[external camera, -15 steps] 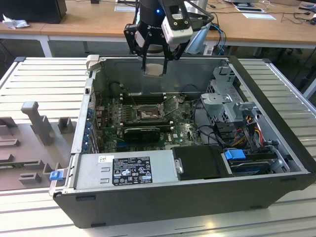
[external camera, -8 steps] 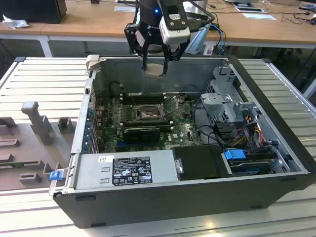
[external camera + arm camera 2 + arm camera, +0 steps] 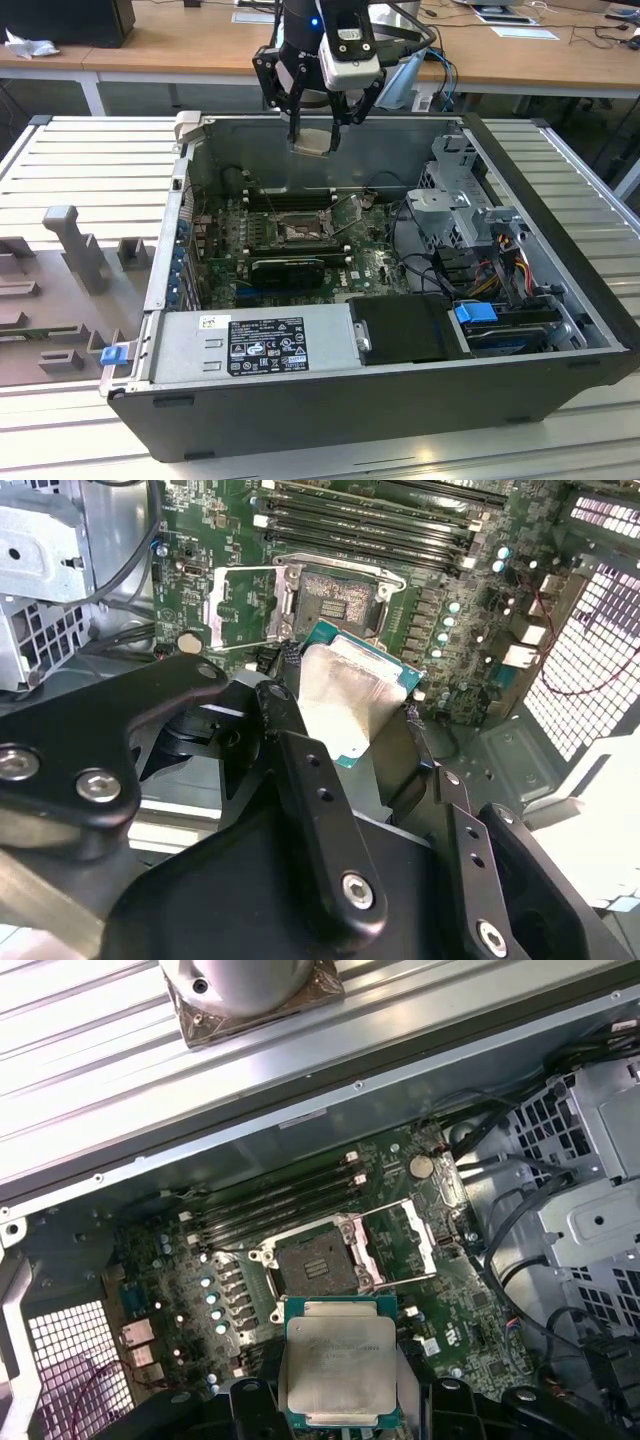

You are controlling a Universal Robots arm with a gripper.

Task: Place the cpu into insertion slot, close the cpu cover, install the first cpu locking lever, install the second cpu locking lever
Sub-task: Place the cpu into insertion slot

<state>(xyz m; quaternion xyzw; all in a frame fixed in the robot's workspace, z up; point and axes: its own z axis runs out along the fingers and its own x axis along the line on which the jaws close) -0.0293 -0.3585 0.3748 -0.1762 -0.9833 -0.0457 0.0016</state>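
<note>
Open computer case (image 3: 350, 420) on ribbed bench (image 3: 90, 160), jaws gripping cpu (image 3: 338, 1365), insertion slot (image 3: 315, 1262) uncovered

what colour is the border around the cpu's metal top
Teal green, on the cpu; clearest in the first wrist view.

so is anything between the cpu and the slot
Nothing visible. The gripper holds the cpu above the case, the insertion slot lies bare, and the cpu cover is swung open to one side.

Exterior view: high, off-arm, angled down into the open computer case (image 3: 330, 400). 2 wrist cameras: much closer, facing down. Shared in both wrist views: the cpu (image 3: 338, 1365), the insertion slot (image 3: 312, 1262).
</note>
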